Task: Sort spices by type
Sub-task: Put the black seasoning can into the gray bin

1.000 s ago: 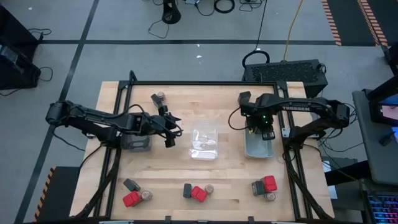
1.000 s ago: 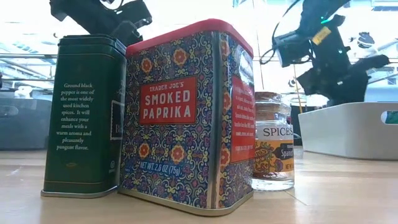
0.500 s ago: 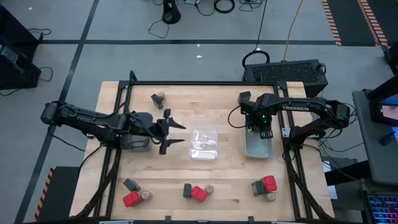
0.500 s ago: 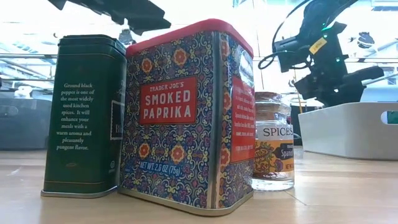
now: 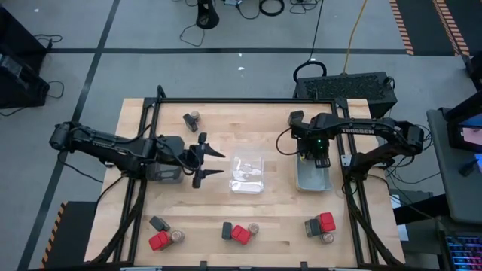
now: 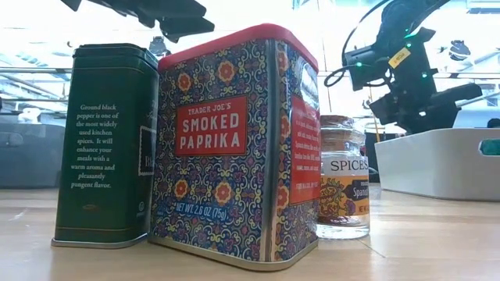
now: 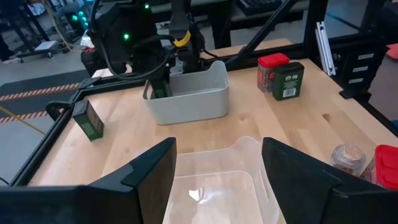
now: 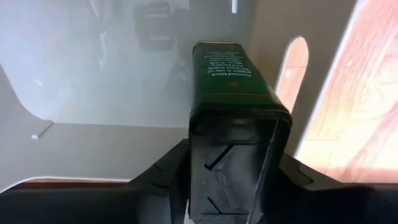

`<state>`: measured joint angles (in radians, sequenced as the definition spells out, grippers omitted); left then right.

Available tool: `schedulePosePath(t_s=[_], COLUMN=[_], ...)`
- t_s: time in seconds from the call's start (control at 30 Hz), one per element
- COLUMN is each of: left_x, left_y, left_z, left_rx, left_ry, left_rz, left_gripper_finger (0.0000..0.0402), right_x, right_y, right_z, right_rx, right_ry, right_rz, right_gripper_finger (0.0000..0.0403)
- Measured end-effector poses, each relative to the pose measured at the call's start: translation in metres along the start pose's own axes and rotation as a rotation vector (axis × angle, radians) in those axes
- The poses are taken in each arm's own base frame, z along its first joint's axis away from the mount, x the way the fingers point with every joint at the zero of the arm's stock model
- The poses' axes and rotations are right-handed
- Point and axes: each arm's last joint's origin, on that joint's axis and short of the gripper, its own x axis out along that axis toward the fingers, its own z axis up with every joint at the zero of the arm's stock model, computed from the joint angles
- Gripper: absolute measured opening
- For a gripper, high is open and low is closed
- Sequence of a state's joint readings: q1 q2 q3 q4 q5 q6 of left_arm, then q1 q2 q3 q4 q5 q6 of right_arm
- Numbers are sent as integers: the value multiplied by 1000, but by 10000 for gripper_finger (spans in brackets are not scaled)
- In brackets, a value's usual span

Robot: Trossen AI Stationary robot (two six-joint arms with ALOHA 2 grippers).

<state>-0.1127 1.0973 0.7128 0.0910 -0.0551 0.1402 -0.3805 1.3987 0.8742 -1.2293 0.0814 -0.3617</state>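
Left pincer [image 7: 217,180] open, fingers spread either side of clear plastic tray [image 7: 214,180]. Beyond the tray: grey plastic bin [image 7: 189,99] on wooden bench [image 7: 298,118], a dark green tin [image 7: 157,87] inside it.

Even overhead light fills the high view, with soft, short shadows on the wooden table [image 5: 256,218]. The low view is strongly backlit: the room behind washes out white, and 2 dark arms show as near-silhouettes. The paprika tin [image 6: 234,148] is sharp, its background soft. In the right wrist view, the wood at the right edge glares, perhaps overexposed.
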Motion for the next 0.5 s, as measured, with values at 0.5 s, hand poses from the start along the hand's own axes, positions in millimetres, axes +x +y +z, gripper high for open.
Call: schedulePosePath(t_s=[0.5], left_x=[0], left_y=[0], left_z=[0], left_rx=[-2], left_ry=[-1], left_rz=[0], left_gripper_finger=[241], right_x=[0], right_y=[2], right_z=[-5], right_rx=[9], right_ry=[52], right_rz=[18], right_gripper_finger=[195])
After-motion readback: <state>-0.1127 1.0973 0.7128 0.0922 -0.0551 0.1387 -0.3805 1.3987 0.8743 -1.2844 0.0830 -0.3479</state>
